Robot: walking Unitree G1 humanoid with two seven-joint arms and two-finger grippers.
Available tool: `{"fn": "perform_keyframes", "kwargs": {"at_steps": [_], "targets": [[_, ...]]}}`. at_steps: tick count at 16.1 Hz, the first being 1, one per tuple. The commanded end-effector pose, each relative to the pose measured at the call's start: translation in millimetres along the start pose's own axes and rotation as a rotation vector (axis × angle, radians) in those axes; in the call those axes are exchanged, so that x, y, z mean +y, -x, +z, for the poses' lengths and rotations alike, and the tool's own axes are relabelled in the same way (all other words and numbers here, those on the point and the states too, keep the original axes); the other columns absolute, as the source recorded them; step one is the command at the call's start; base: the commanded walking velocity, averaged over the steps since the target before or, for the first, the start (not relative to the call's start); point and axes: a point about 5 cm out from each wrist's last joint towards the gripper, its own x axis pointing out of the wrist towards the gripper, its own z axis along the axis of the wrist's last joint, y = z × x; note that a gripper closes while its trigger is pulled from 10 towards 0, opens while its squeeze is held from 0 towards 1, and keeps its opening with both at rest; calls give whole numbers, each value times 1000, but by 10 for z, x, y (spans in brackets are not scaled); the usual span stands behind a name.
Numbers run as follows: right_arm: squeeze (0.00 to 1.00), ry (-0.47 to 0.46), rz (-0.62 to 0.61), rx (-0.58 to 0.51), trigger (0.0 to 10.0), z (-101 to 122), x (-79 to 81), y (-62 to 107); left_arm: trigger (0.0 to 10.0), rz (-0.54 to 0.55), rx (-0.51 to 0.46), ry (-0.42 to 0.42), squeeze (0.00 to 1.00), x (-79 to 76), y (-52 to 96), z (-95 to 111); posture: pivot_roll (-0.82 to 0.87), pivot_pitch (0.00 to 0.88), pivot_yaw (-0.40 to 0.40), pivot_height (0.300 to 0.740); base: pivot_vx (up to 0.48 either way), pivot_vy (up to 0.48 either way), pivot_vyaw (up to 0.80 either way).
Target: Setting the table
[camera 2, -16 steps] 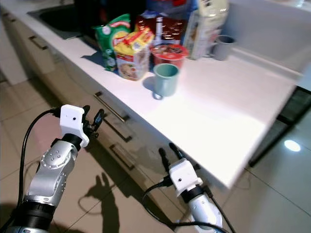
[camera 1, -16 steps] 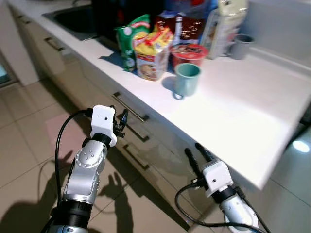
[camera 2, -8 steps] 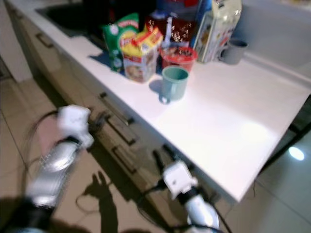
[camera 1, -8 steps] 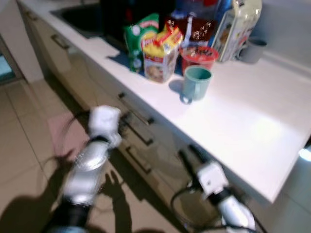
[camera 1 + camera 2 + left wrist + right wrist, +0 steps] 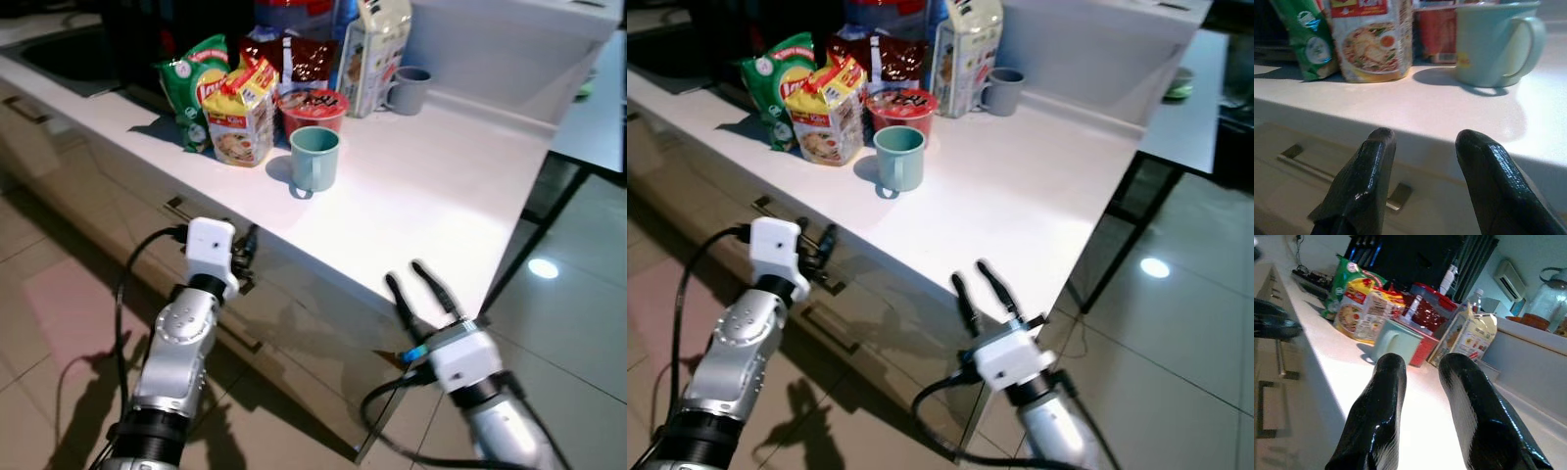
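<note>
From the head views, the green mug [image 5: 314, 158] is seen upright on the white bench [image 5: 431, 196], ahead of the left gripper [image 5: 245, 257], which is held below the edge and nearer than the right gripper [image 5: 419, 290]. In the wrist views, both grippers are shown parted and empty, the mug lying beyond them

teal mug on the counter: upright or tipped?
Upright. The teal mug stands on its base on the white counter, open mouth facing up, handle to the side. Contents cannot be told.
</note>
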Motion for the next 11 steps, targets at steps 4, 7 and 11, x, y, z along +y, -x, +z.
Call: {"fn": "perform_keyframes", "kwargs": {"at_steps": [4,7,11], "targets": [[0,24,-76,-1,10000,8,-161,19,10000,-21,-25,-26,0,-2,-77,88,5,0,7,740,0,0,0],[0,36,-114,91,10000,-452,-365,-232,10000,-127,-70,-47,0,-120,-167,256,2,0,10,740,0,0,0],[0,26,-117,99,10000,-517,-360,-233,10000,-213,-93,-47,0,-271,-219,398,-2,0,21,740,0,0,0]]}}
